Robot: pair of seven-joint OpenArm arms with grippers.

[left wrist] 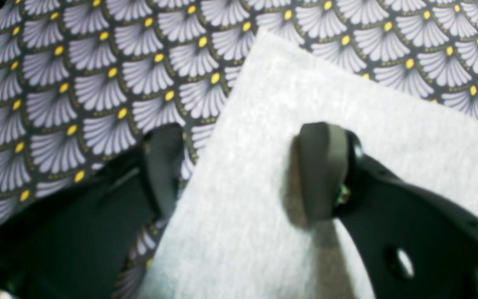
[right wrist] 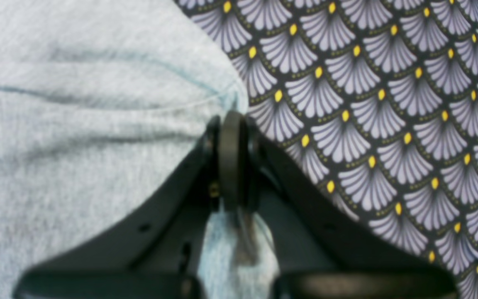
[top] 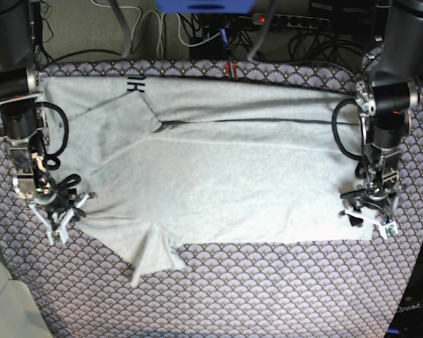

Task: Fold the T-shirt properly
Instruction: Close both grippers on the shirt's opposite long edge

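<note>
The T-shirt (top: 218, 176) is pinched at its near edge by the right gripper (right wrist: 232, 137); the left gripper (left wrist: 239, 166), spread over the opposite near corner, must be closed before folding.

The setting looked like a robotics lab or test bench rather than a home. A table draped in a fan-patterned tablecloth (top: 268, 296) filled most of the base view, with a black robot arm (top: 14, 84) mounted at each side. Along the top edge, behind the table, loose cables (top: 137, 32) trailed over the floor, and a power strip (top: 296, 21) lay at upper right among more wiring.
</note>
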